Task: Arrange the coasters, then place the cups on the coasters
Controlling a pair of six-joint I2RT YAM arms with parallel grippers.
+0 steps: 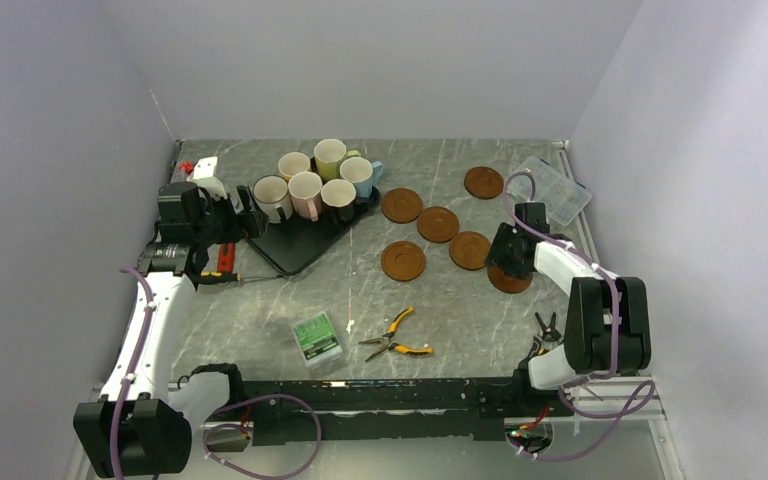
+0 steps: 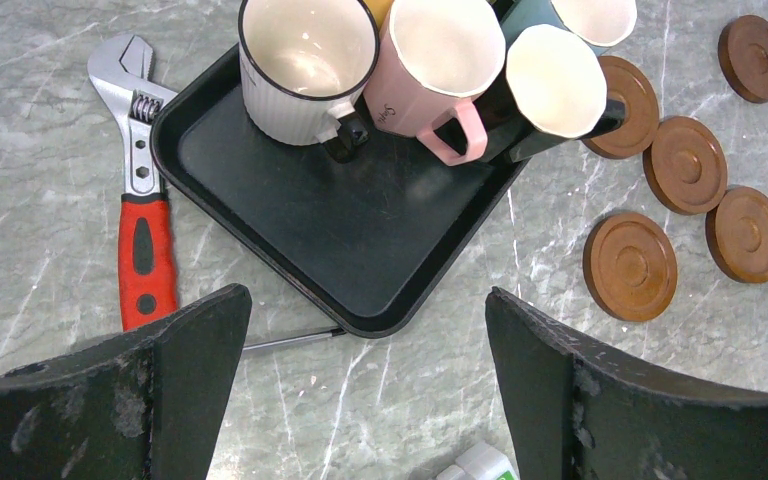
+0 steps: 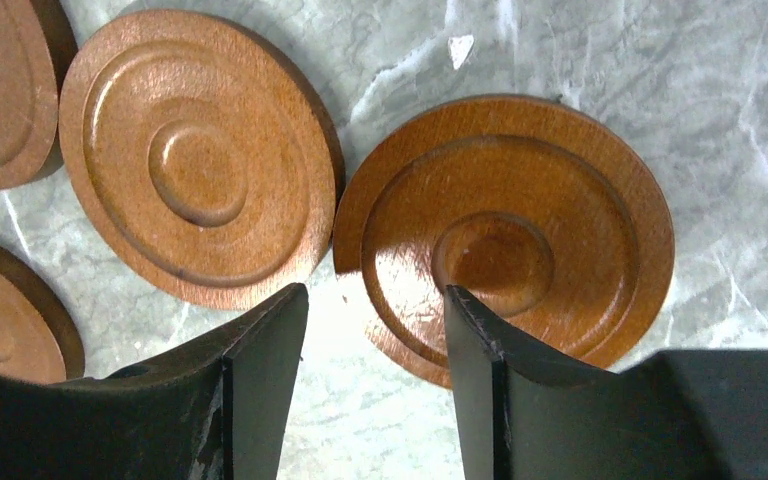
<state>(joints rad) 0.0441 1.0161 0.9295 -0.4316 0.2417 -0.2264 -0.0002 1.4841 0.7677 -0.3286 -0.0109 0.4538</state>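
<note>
Reddish-brown and flat on the grey marble, the nearest coaster (image 3: pixel 505 240) lies at the right side of the table (image 1: pixel 260 320), directly under the right gripper (image 3: pixel 375 300). The jaws stand part open astride its near rim, one finger over the disc and the other outside it above bare stone. Whether either finger touches the wood cannot be told from the wrist view. A thin disc lying flush on stone gives little to pinch, so a closing finger may skid across the top, tip the rim up, or shove the coaster sideways. Its neighbour (image 3: pixel 195 160) sits just beside it and would likely be knocked out of place. The other coasters (image 1: pixel 438 224) lie close together toward the middle, and spacing that tight could leave the handles crowding one another later. The cups (image 1: pixel 305 193) stand packed on the black tray (image 2: pixel 360 220) at the far left. The left gripper (image 2: pixel 365 300) hangs near the tray's edge with jaws fully spread and nothing between them. A wide reach into that cluster risks toppling a cup or dragging the tray toward the wrench (image 2: pixel 145 250) beside it.
</note>
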